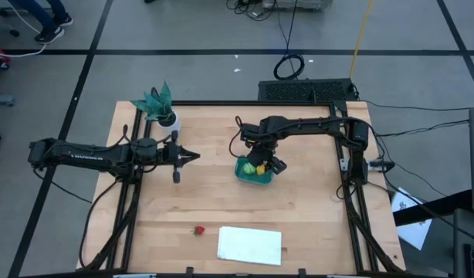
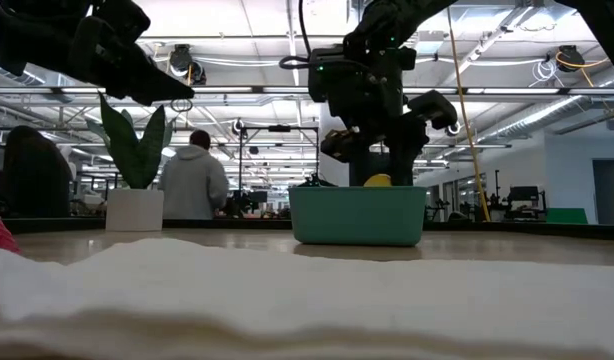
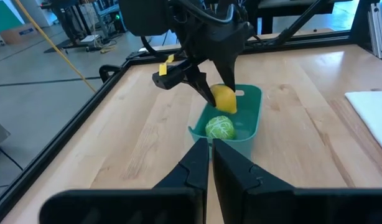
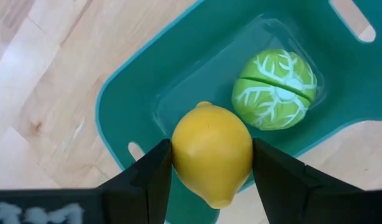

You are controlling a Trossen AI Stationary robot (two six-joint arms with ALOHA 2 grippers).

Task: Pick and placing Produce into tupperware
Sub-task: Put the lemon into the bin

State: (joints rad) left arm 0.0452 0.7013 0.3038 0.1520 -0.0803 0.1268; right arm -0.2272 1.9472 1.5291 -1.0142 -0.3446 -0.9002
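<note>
The teal tupperware (image 1: 253, 173) stands on the table right of centre; a light-green round cabbage (image 4: 275, 89) rests on its floor. Over the tub's rim my right gripper (image 4: 209, 167) points steeply down, shut on the yellow lemon (image 4: 211, 154). The lemon (image 3: 224, 98) also shows in the left wrist view, above the tub. A tiny red strawberry (image 1: 198, 229) lies on the table near the front edge. My left gripper (image 1: 192, 157) hovers shut at the left, pointing at the tub (image 3: 237, 121). My right gripper pinches the lemon's two opposite sides (image 4: 178, 155) between its two fingers (image 4: 275, 177). The fingers come from above, slanting down. The lemon is lifted clear, over the tub's near rim (image 4: 141, 152), its pointed end away from the tub's inside.
A teal leafy plant in a white pot (image 1: 163, 108) stands at the table's far left. A flat white sheet (image 1: 250, 245) lies near the front edge, beside the strawberry. People stand in the room beyond the table (image 2: 195, 180).
</note>
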